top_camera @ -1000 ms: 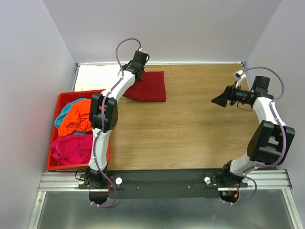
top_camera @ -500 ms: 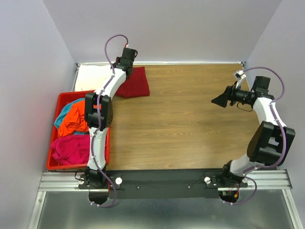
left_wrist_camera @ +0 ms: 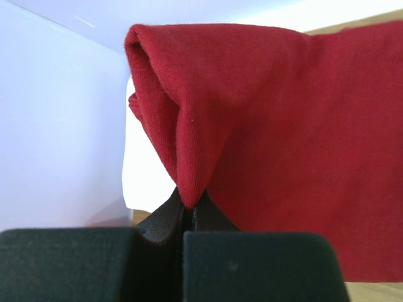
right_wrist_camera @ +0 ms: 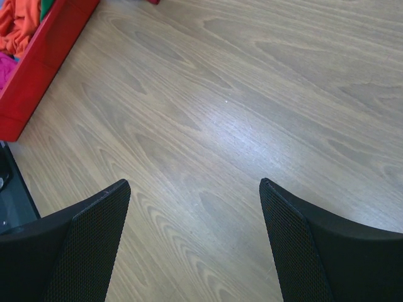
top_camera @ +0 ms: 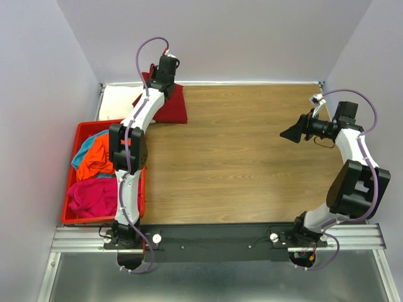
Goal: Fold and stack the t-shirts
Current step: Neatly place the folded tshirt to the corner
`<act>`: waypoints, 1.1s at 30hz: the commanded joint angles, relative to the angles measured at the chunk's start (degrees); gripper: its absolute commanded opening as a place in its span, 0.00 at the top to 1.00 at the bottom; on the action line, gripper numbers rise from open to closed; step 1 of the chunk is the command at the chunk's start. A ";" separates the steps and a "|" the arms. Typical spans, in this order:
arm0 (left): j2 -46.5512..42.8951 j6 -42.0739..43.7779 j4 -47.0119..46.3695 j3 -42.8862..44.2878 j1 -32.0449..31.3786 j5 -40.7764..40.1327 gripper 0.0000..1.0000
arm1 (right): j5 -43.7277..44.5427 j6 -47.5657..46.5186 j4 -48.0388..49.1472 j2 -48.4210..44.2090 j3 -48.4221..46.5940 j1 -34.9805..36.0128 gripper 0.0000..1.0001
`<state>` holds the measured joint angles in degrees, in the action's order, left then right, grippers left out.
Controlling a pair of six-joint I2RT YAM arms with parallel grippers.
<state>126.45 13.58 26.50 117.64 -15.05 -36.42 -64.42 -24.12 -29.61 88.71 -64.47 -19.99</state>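
Your left gripper point(left_wrist_camera: 187, 212), clenched on the folded dark red t-shirt point(top_camera: 173, 107), has dragged it to the far left, partly over the white t-shirt point(top_camera: 119, 100), so stacking seems near. Your right gripper point(right_wrist_camera: 194, 185) hangs spread open.

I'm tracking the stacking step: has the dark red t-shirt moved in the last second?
Yes. The dark red t-shirt, pinched in the left pincer, has shifted left along the back wall, onto the edge of the white t-shirt.
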 commanded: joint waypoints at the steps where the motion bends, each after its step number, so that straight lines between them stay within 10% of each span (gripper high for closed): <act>1: -5.25 2.67 -4.44 0.48 0.63 -4.35 1.00 | -2.11 -1.37 -1.59 -0.46 -1.01 -0.58 0.11; 33: -10.61 8.48 -8.57 -1.63 2.30 -5.41 1.00 | -3.60 -2.60 -3.44 1.56 -1.71 -1.37 0.11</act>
<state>119.74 21.26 20.75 114.91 -13.50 -39.24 -66.15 -25.61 -31.48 89.38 -64.55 -20.75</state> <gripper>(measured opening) 0.017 0.895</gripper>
